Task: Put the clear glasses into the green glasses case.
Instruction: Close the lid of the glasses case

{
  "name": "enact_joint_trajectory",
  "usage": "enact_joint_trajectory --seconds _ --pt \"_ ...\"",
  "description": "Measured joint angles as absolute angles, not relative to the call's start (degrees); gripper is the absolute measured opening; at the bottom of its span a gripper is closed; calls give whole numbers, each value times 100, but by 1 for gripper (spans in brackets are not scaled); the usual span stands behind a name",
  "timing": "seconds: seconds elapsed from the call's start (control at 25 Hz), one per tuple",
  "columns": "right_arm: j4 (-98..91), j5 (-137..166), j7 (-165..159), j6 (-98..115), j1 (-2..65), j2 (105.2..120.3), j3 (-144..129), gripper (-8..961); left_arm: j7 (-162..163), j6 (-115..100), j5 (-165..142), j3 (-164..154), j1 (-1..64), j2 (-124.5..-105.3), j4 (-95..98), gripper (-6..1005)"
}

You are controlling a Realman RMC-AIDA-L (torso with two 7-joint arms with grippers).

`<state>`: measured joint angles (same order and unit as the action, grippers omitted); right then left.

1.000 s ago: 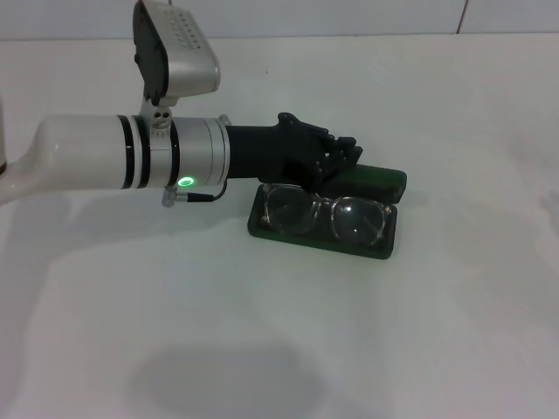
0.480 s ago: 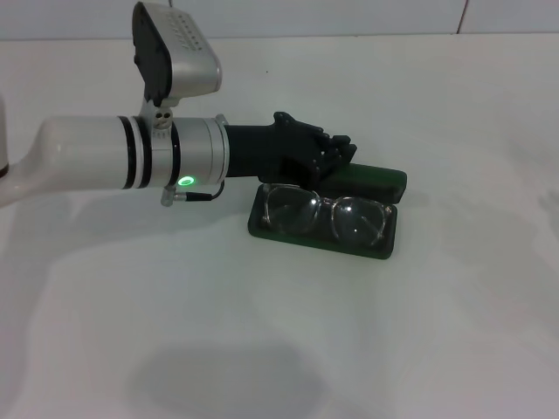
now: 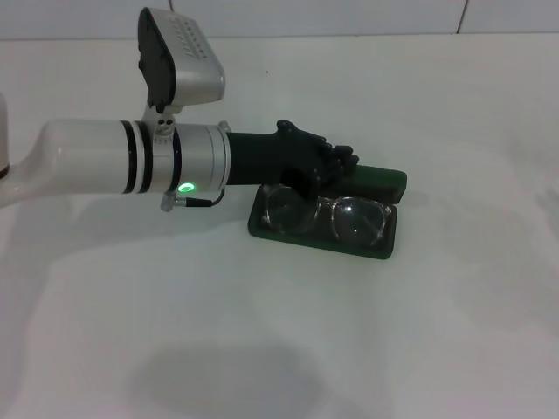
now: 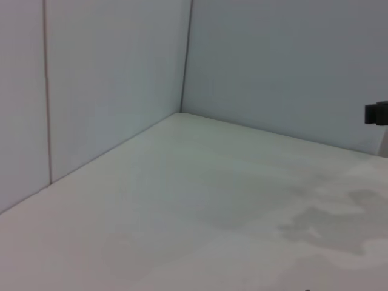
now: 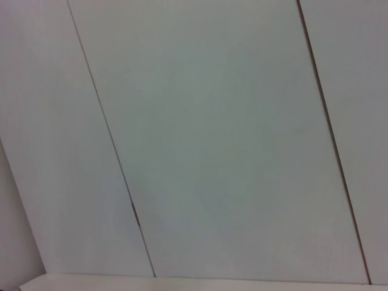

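Note:
In the head view the green glasses case (image 3: 262,229) lies open on the white table, its lid (image 3: 382,182) raised behind the base. The clear glasses (image 3: 349,218) rest inside the base, lenses facing up. My left gripper (image 3: 336,162) reaches in from the left and hovers low over the back of the case, partly covering the left lens. My right arm is out of view; its wrist view shows only wall panels.
The white table (image 3: 349,349) stretches all around the case, with a tiled wall (image 3: 349,13) at the back. The left wrist view shows the tabletop (image 4: 200,200), a wall corner and a small dark part (image 4: 376,113) at the picture's edge.
The left wrist has rolled slightly and the gripper has dipped lower over the left lens. The case and the glasses have not moved.

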<state>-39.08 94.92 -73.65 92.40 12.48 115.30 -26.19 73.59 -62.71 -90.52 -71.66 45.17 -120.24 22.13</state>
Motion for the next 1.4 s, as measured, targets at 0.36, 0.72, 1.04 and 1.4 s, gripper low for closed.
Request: enact_joint_trajectory --seconds 0.36,0.72,1.04,1.4 --pt "-3857 9489 -7365 9235 1278 11531 -2584 109 7345 -6276 -9047 -7198 4518 -12016 2197 114" --pt "-3858 9485 -7365 9164 1295 11527 -2566 109 7314 -6280 -9032 -7309 4467 -12013 2225 113" --pt "-3858 9488 -7365 9119 1389 11522 -2597 108 7268 -6420 -9036 -7412 4308 -12006 2289 113" --pt "-3859 9492 -7365 9119 1399 11522 -2576 108 7242 -6514 -9056 -7410 4229 -12005 2288 113"
